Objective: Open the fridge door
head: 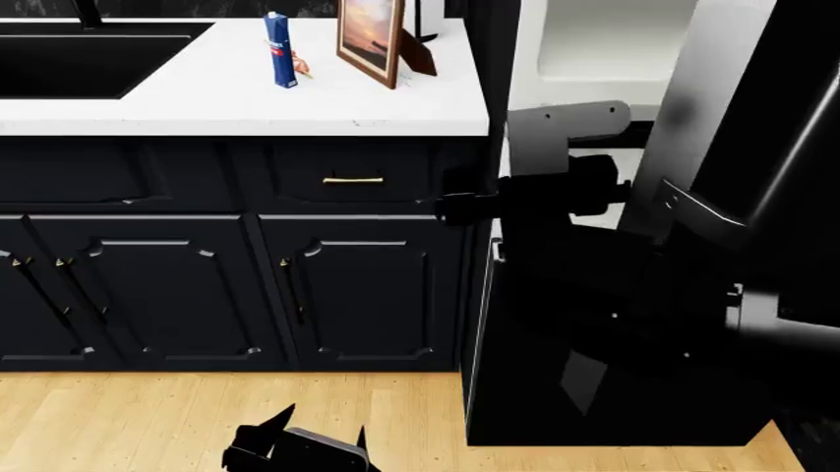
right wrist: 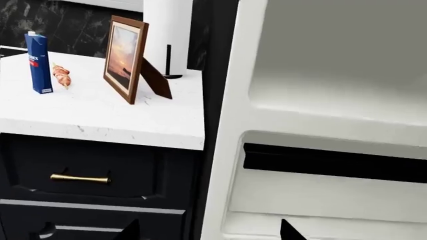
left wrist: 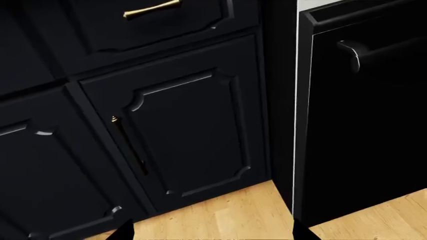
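The fridge door (head: 735, 108) stands swung open at the right of the head view, its grey-white inner edge turned towards me and its glossy black face (head: 808, 147) beyond. The fridge's white inside (head: 611, 49) is laid bare. My right gripper (head: 454, 208) is at the fridge's left edge, beside the counter end. In the right wrist view the right gripper (right wrist: 208, 231) is open with nothing between its fingertips, facing the white shelves (right wrist: 320, 105). My left gripper (head: 322, 430) hangs low over the wooden floor. The left gripper (left wrist: 212, 233) is open and empty.
A black lower drawer (head: 591, 344) with a bar handle (left wrist: 353, 52) sits under the open compartment. Dark panelled cabinets (head: 354, 285) run to the left under a white counter (head: 236, 98) that carries a blue carton (head: 278, 49), a picture frame (head: 370, 34) and a sink (head: 79, 59).
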